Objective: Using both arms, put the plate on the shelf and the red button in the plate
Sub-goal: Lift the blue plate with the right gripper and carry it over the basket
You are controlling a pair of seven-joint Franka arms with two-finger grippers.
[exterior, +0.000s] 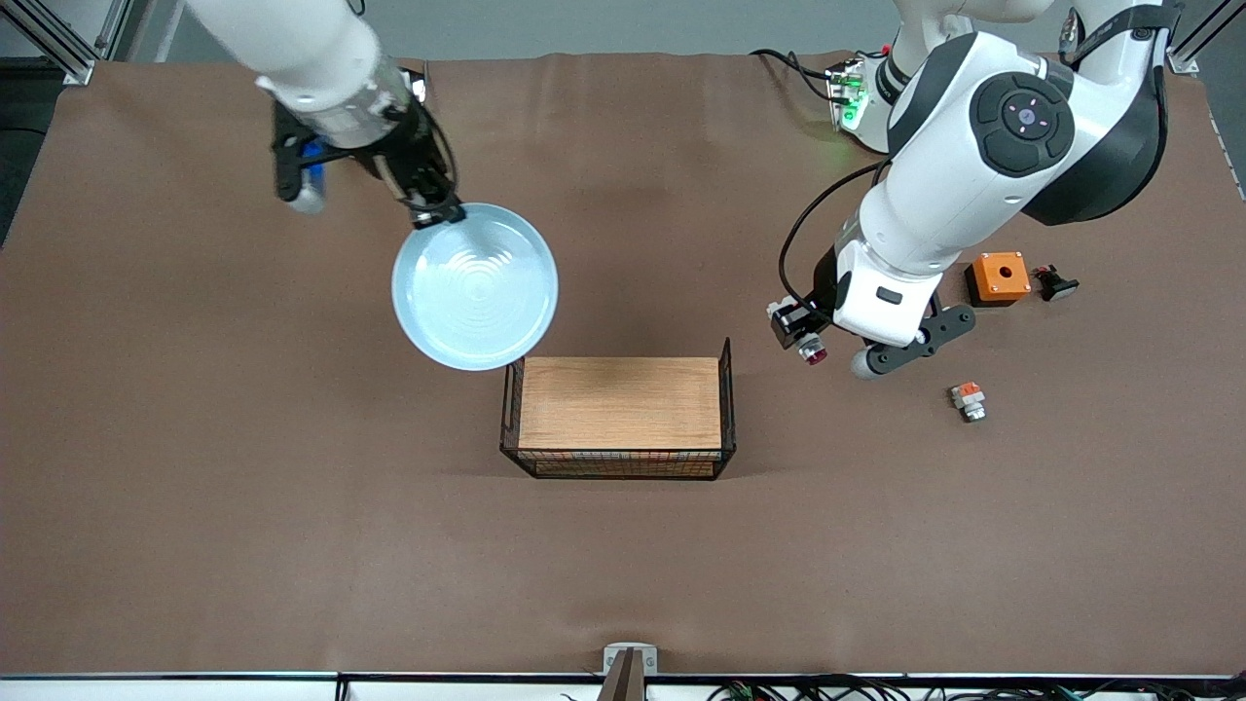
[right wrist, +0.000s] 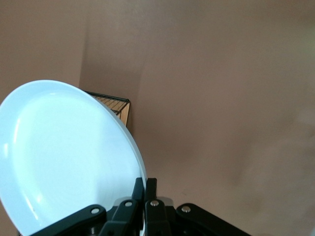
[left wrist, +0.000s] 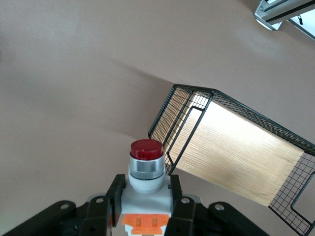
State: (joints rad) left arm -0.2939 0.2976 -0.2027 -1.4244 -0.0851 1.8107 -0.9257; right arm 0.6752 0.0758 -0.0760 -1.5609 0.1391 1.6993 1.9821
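— Both jaws loaded?
— Yes: your right gripper (exterior: 428, 209) clamps the plate (exterior: 475, 286) by its rim above the bench (exterior: 195, 438); your left gripper (exterior: 800, 336) grips the button (exterior: 812, 351), airborne beside the basket (exterior: 725, 389).

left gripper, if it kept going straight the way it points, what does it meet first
Probably the wire basket. The left gripper, shut on the red button, points the cap toward the basket's near mesh end. In the front view it is up beside the basket, so it might reach bare table just short of it.
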